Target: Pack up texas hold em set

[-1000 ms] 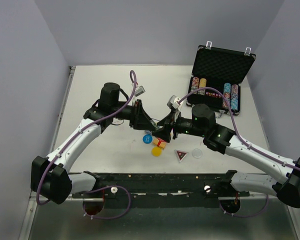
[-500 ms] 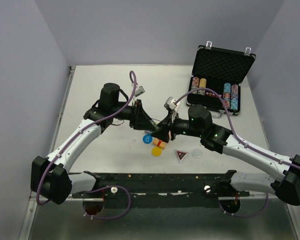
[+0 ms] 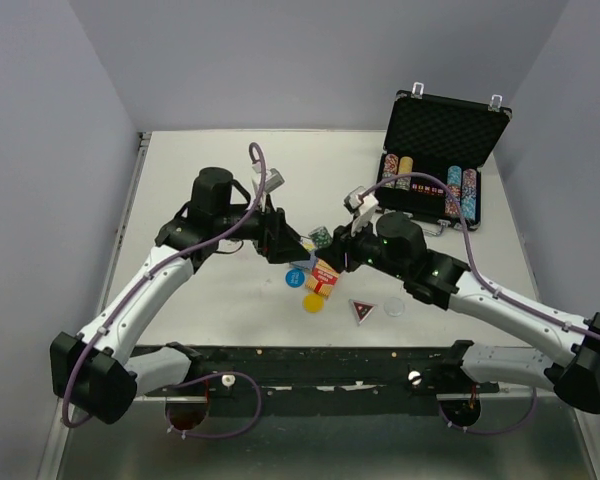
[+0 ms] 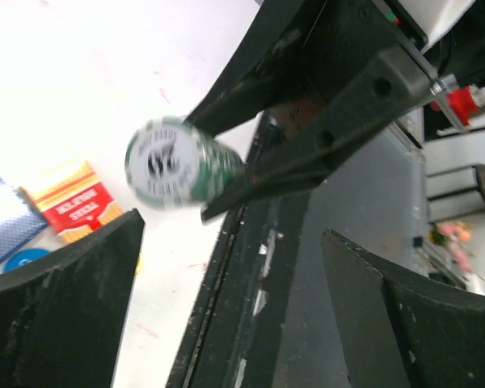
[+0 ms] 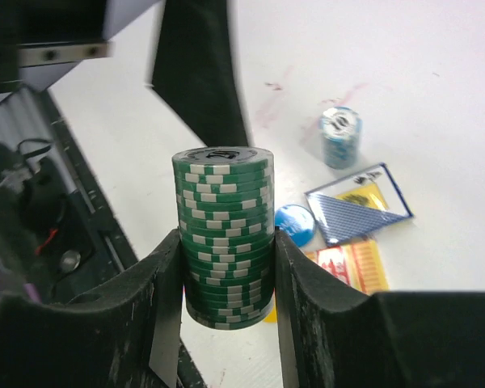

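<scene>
My right claw (image 5: 225, 246) is clenched on one stack of green chips (image 5: 224, 218), a finger pressed to each side, with the stack lifted off the worktop (image 3: 200, 165). My left claw (image 4: 233, 236) is spread wide with nothing between its fingers, and it points straight at the green stack from close by.

On the worktop below lie two card decks touching each other: one with a blue back (image 5: 358, 212) and one red and yellow (image 5: 352, 267). One short blue-and-white chip stack (image 5: 340, 136) stands just beyond them. There are four buttons: one blue disc (image 3: 294, 277), one yellow disc (image 3: 313, 301), one red triangle (image 3: 361, 311) and one pale disc (image 3: 395, 307).

The one black briefcase (image 3: 445, 125) stands open at the far right corner, lid upright. I count four chip rows in it, two on the left (image 3: 399, 166) and two on the right (image 3: 461, 190); the middle is too dark to tell.

Both my arms reach in from the near corners, elbows out, and the claws meet head-on over the middle of the worktop.
</scene>
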